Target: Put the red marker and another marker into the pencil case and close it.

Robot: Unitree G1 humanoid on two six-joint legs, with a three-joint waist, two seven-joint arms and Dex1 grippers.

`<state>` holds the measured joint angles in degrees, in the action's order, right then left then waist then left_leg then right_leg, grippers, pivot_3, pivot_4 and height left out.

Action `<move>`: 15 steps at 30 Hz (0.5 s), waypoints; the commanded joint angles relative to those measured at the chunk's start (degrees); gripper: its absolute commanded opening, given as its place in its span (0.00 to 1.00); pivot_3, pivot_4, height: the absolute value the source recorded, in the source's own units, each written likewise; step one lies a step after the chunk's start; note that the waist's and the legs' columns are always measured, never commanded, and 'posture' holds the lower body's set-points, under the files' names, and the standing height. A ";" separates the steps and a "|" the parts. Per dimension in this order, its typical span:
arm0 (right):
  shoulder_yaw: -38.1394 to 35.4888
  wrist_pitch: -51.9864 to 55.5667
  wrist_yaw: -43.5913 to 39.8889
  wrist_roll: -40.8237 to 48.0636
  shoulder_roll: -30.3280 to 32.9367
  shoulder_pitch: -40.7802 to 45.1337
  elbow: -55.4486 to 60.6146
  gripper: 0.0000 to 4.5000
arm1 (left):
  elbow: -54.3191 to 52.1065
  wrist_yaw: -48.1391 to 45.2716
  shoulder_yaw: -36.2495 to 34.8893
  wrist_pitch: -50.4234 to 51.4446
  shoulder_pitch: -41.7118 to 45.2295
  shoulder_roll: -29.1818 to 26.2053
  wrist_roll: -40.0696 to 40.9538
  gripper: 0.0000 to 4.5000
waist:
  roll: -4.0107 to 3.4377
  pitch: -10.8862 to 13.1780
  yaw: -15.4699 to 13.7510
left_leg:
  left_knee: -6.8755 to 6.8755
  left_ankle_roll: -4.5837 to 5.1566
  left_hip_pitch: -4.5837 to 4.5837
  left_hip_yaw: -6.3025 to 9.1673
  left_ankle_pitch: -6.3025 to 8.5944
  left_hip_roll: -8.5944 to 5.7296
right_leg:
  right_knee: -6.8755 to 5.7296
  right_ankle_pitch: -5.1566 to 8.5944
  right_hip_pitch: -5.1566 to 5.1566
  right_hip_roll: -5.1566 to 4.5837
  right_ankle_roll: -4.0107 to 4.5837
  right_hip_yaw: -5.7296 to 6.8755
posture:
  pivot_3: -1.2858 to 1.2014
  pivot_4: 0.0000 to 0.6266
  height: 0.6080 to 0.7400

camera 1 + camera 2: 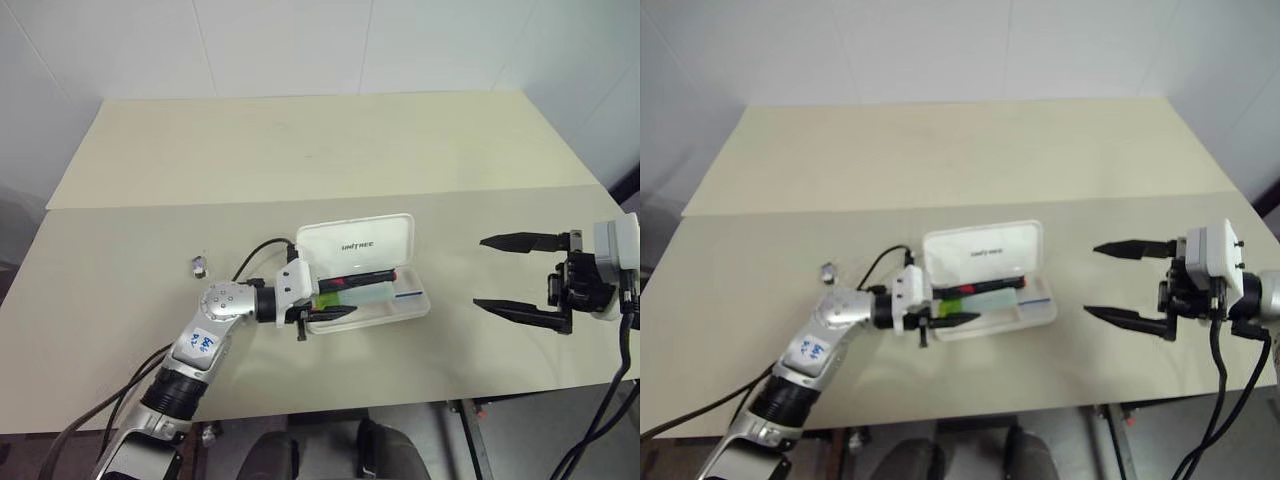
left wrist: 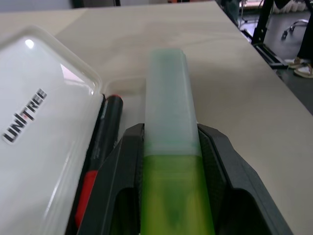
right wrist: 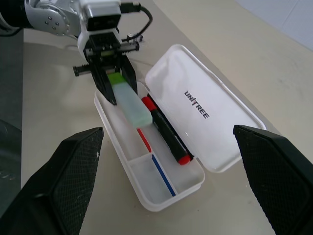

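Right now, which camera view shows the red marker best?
The right wrist view: the red marker lies whole along the hinge side of the open pencil case, beside the highlighter that the left tool holds. The left wrist view shows part of it beside the lid. The head views show it small, partly hidden.

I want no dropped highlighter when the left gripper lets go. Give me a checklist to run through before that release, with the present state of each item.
1. Pencil case lid open: ok, the lid stands back.
2. Red marker already inside: ok, it lies along the hinge side.
3. Green highlighter gripped: ok, the left gripper is shut on its green cap end.
4. Highlighter over the tray: ok, its pale body points along the long compartment beside the red marker.
5. Highlighter resting on the tray floor: cannot tell.
6. Right gripper clear of the case: ok, open and off to the side.
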<state>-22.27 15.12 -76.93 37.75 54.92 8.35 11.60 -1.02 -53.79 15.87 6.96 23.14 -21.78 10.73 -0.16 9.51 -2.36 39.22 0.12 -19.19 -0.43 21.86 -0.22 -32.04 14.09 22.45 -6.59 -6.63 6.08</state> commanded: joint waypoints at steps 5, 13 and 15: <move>-1.63 -0.10 1.91 1.43 -0.77 0.08 2.51 1.00 | -1.74 0.81 0.90 2.82 -0.80 0.24 -0.60 0.26 | 0.00 0.00 -0.53 | 0.01 0.01 0.00 0.00 0.00 0.01 | 0.00 0.00 0.00 0.00 0.00 0.00 | 0.52 0.24 1.00; -0.15 -0.70 2.60 0.94 -2.02 1.75 2.21 1.00 | -1.98 1.90 0.64 3.91 0.00 0.05 -1.71 0.83 | 0.00 0.00 -0.55 | 0.01 0.02 -0.01 0.00 -0.01 0.00 | 0.00 0.00 0.00 0.00 0.00 0.00 | 0.52 0.24 1.00; 0.28 -0.88 2.63 0.84 -2.31 2.17 2.02 1.00 | -2.81 1.63 0.31 4.62 0.52 0.53 -0.66 0.98 | 0.00 0.00 -0.55 | 0.01 0.02 -0.01 0.00 -0.01 0.00 | 0.00 0.00 0.00 0.00 0.00 0.00 | 0.52 0.24 1.00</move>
<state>-21.68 15.06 -74.55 37.77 53.07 9.77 12.97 -1.32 -52.12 16.78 11.42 22.38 -21.84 8.86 -0.16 9.51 -2.90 39.23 0.14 -19.19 -0.43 21.85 -0.22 -32.05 14.09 22.45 -6.60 -6.64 6.08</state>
